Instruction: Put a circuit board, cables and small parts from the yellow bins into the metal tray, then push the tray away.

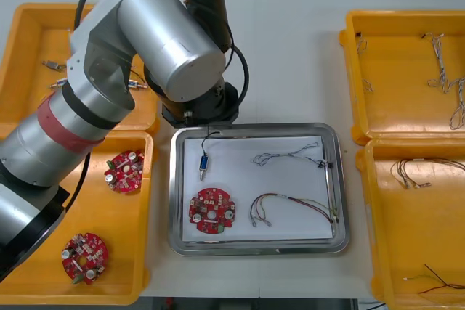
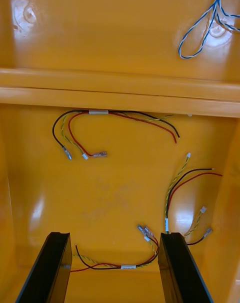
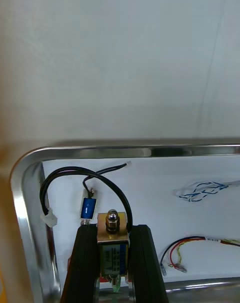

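Surface: light table (image 1: 290, 56), yellow plastic bins (image 1: 407, 92) at both sides
Tray: shiny rectangular metal tray (image 1: 254, 250), white inside, at centre
Right gripper (image 2: 114, 238): fingers wide apart over loose cables in a right bin
Left gripper (image 3: 114, 230): clamped on a small brass-coloured metal part (image 3: 113, 243), over the tray's far-left corner
Risk: looping black lead (image 3: 65, 173) may snag a finger on release, dragging the part
Nearby: small blue part (image 3: 88, 208) just beside; round red circuit board (image 1: 211, 210) well apart

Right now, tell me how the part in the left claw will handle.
The small metal part in the left claw, over the tray, looks blocky: probably stiff, heavy for its size. Its black cable loops loosely: likely floppy, may snag. Right claw hangs over a bin.
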Available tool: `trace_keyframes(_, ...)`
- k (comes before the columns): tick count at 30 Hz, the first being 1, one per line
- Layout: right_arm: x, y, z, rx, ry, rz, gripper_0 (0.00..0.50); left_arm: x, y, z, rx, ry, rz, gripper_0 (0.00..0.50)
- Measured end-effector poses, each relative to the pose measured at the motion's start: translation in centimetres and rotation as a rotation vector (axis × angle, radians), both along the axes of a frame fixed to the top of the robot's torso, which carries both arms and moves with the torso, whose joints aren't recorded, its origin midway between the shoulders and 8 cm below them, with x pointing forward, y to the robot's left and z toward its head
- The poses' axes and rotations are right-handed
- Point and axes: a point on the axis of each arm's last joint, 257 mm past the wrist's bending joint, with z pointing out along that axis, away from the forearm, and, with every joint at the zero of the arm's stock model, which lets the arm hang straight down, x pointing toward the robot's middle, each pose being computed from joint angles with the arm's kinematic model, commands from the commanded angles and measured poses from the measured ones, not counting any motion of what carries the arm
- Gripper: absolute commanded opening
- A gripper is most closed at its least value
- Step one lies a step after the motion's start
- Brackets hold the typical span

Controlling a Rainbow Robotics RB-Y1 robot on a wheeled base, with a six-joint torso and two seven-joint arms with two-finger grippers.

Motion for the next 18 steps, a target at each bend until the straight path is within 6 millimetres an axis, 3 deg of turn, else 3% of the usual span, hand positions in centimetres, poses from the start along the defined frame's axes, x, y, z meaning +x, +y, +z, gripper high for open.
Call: trace_keyframes(18,-1.0,-0.2,-1.1,-0.028,-0.002,-0.001,0.500,-2.4,-2.4,-6.5,0.043,0.037,-0.102,0.000)
